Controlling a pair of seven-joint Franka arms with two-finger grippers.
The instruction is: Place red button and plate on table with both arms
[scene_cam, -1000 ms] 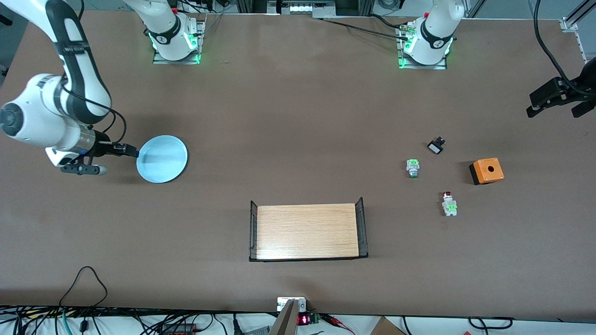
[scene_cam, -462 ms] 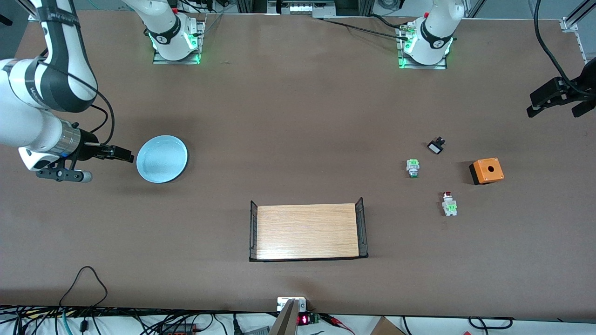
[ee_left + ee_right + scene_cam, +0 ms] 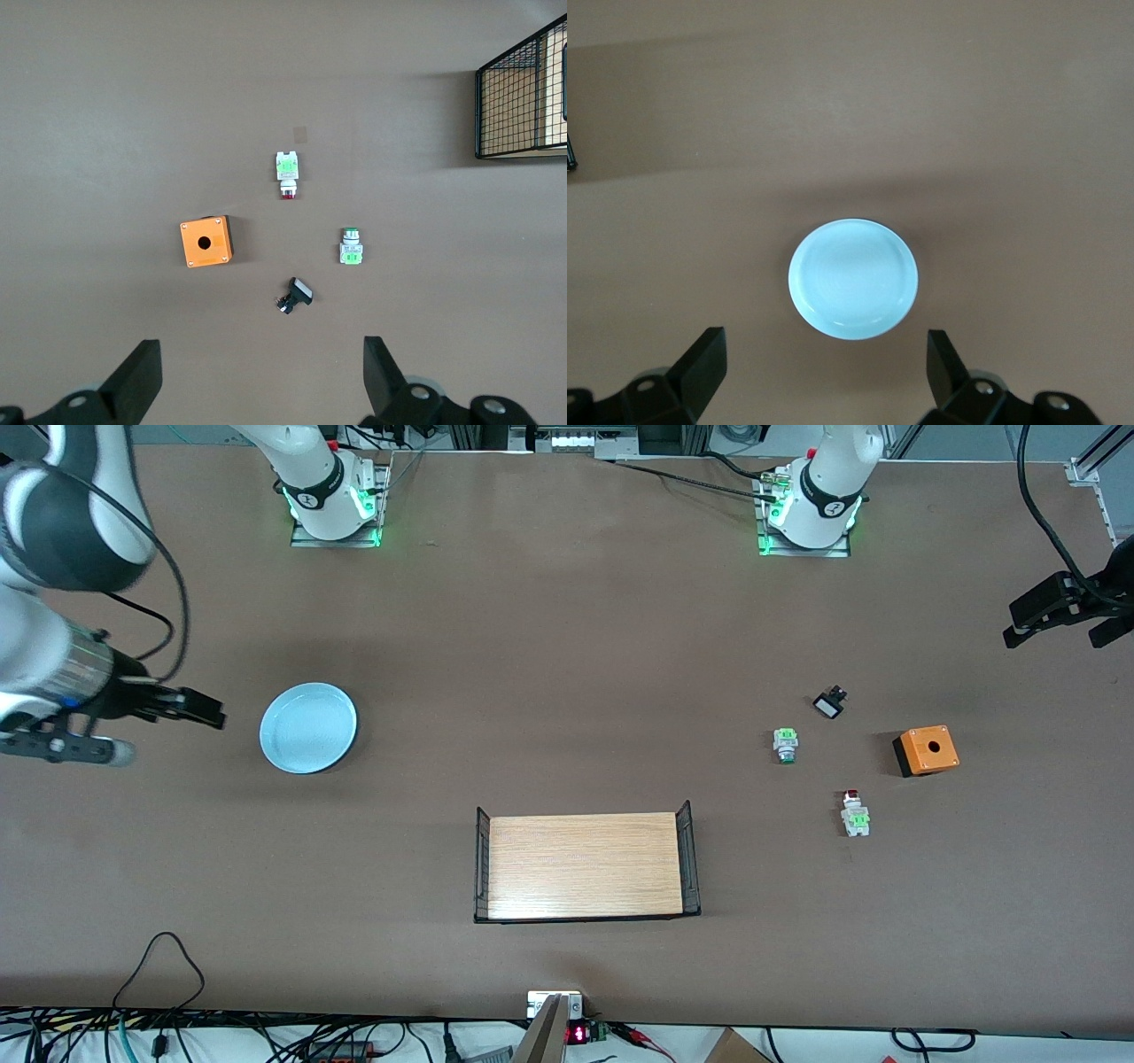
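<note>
The light-blue plate (image 3: 308, 727) lies flat on the brown table (image 3: 567, 646) toward the right arm's end; it also shows in the right wrist view (image 3: 853, 279). My right gripper (image 3: 208, 713) is open and empty, its fingers (image 3: 704, 354) wide. The red button (image 3: 855, 813) lies on the table toward the left arm's end, red cap up-table; it shows in the left wrist view (image 3: 287, 170). My left gripper (image 3: 1059, 631) hangs open and empty (image 3: 261, 354) high above that end, well clear of the button.
A green-capped switch (image 3: 785, 744), a small black-and-white part (image 3: 829, 703) and an orange box with a hole (image 3: 926, 750) lie around the red button. A wooden tray with black wire ends (image 3: 585, 865) stands mid-table, nearer the camera. Cables run along the near edge.
My right gripper, which was at the plate's rim, has let go and drawn back toward the right arm's end of the table. The plate now lies flat. The left arm has not moved.
</note>
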